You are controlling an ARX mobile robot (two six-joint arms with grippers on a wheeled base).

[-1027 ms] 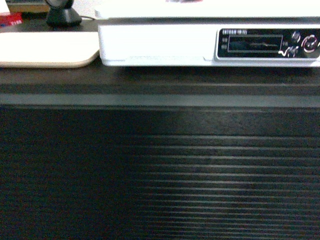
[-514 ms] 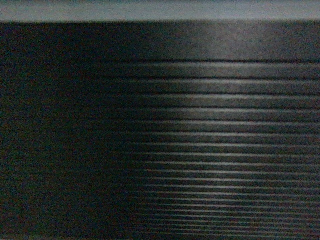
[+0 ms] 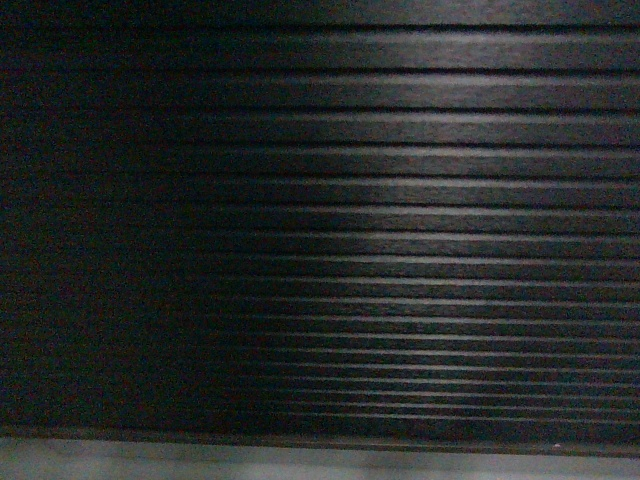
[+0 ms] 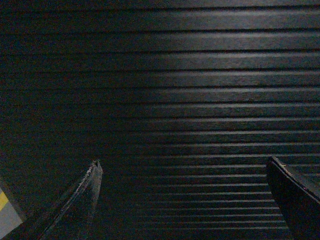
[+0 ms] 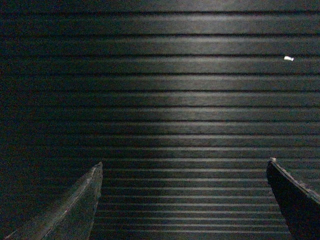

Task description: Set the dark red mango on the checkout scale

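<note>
Black finger material: both pairs of jaws are dark, matte, wedge-shaped blades, tapering to thin edges.
Left gripper (image 4: 182,167): jaws spread wide, nothing between them.
Right gripper (image 5: 182,167): jaws likewise spread wide and empty.
Surface ahead of the jaws: ribbed panel (image 3: 400,200), dark, with fine horizontal grooves and a dull sheen where light falls; it fills all three views.
Pale strip (image 3: 300,462): smooth light band along the lower edge of the head view, below the panel.
Yellow-and-grey patch (image 4: 6,212): a corner at the lower left of the left wrist view; what it belongs to cannot be told.
White speck (image 5: 288,58): small bright fleck on the panel, upper right of the right wrist view.
Dark red mango: not in any view; its direction from the jaws, its long axis and the nearer arm cannot be judged.
Scale: not in view, so whether anything rests on it is unknown.
</note>
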